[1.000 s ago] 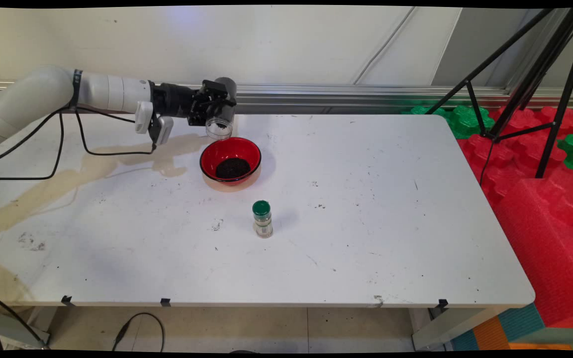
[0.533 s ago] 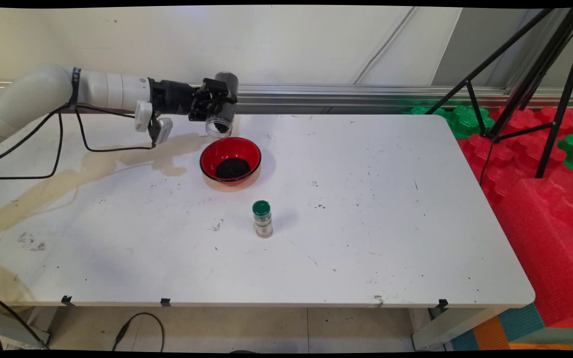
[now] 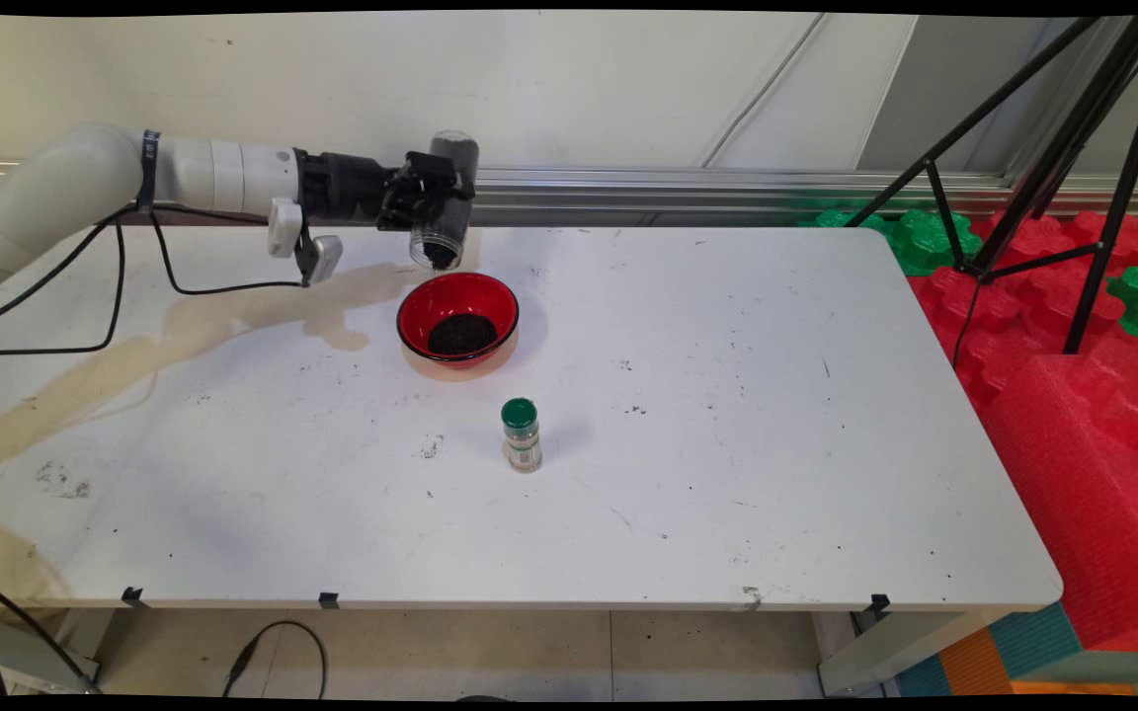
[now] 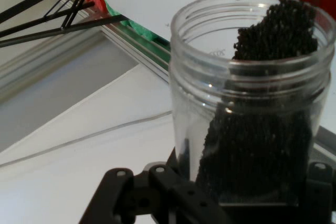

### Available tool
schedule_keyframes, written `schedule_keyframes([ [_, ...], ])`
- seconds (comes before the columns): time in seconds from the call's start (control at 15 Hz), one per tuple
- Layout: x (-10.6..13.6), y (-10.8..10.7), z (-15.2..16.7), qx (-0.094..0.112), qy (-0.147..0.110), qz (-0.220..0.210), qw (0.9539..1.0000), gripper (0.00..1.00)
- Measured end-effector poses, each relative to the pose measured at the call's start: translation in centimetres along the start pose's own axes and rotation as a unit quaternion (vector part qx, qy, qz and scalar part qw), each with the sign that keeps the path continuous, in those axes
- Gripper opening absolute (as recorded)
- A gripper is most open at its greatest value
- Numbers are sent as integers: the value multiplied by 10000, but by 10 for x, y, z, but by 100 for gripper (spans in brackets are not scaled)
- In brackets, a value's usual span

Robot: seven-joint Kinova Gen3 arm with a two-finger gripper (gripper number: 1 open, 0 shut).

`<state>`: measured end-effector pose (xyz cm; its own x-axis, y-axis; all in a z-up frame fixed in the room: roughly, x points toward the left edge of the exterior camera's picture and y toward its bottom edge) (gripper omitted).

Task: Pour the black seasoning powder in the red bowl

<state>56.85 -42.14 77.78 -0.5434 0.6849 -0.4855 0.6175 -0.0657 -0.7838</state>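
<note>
**Tilted jar of dark granules above the red bowl**

Where the white arm reaches in from the left, its black end effector (image 3: 428, 193) is clamped on a clear plastic jar (image 3: 443, 202), fingers closed against the jar's sides. The jar is held in the air, tipped mouth-downward, with its open rim just above the far rim of the red bowl (image 3: 457, 318). Seen from the hand view, the jar (image 4: 251, 103) has a threaded neck and no lid, and black granules (image 4: 273, 124) lie piled along one side right up to the mouth. Below it, the bowl stands on the white worktop (image 3: 727, 444) with a heap of the same dark granules (image 3: 462, 335) in its bottom. Nearer the front edge and slightly to the right, a small spice bottle (image 3: 522, 435) with a green cap stands upright, well apart from the bowl. Past the worktop's right edge lie red and green foam blocks (image 3: 1073, 326) and a black tripod (image 3: 1073, 148).
</note>
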Motion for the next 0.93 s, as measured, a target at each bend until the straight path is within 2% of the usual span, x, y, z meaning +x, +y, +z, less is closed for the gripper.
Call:
schedule_keyframes([
  [0.93, -3, -9, 4, 128, -51, 388, 9992, 0],
])
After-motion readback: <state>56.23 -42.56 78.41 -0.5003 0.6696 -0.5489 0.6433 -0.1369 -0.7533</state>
